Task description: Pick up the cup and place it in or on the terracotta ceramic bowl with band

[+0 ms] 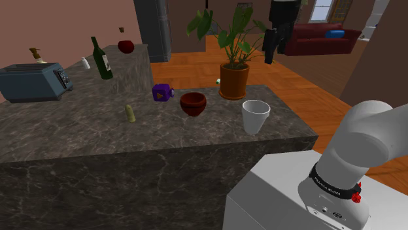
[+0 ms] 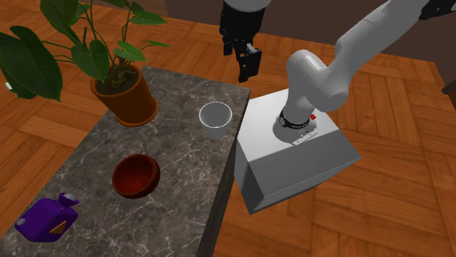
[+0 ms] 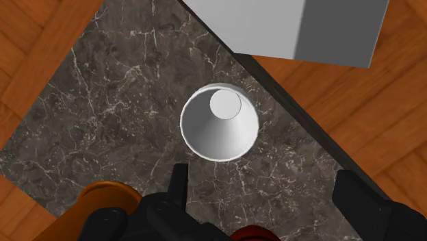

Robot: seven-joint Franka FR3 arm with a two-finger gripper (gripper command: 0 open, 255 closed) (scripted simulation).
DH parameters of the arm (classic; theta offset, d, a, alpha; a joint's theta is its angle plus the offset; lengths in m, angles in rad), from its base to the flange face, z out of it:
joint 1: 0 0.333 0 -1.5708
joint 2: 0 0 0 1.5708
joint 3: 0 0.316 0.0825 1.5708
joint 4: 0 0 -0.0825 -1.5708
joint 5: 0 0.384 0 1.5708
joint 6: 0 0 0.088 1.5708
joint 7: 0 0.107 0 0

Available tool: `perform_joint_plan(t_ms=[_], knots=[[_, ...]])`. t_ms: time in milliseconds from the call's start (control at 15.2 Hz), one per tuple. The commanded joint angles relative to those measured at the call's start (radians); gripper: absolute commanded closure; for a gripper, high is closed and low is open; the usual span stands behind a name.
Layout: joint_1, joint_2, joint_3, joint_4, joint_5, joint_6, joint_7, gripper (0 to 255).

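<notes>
A white cup [image 1: 255, 116] [image 2: 215, 119] stands upright and empty on the dark marble counter [image 1: 98, 131], near the corner beside the stand. A terracotta bowl [image 1: 193, 103] [image 2: 136, 175] sits on the counter a little way from it. My black gripper [image 1: 274, 53] [image 2: 248, 69] hangs open high above the cup, holding nothing. In the wrist view the cup [image 3: 219, 122] lies straight ahead of the gripper [image 3: 263, 174], whose fingers [image 3: 179, 179] stand wide apart. The bowl's rim [image 3: 250, 235] just shows between them.
A potted plant [image 1: 234, 80] [image 2: 126, 95] stands behind the bowl, its leaves spreading over the counter. A purple object [image 1: 163, 92] [image 2: 50, 219], a small beige piece [image 1: 131, 113], a green bottle [image 1: 101, 60] and a toaster [image 1: 33, 82] are further along. The white stand [image 2: 292, 153] adjoins the counter.
</notes>
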Motion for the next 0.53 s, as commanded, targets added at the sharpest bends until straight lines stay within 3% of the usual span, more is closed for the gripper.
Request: perform_joint_plan(t_ms=[0, 462], knots=[[0.000, 0.000, 0.000, 0.000, 0.000, 0.000, 0.000, 0], [0.017, -0.022, 0.007, -0.252, 0.009, 0.254, 0.019, 0]])
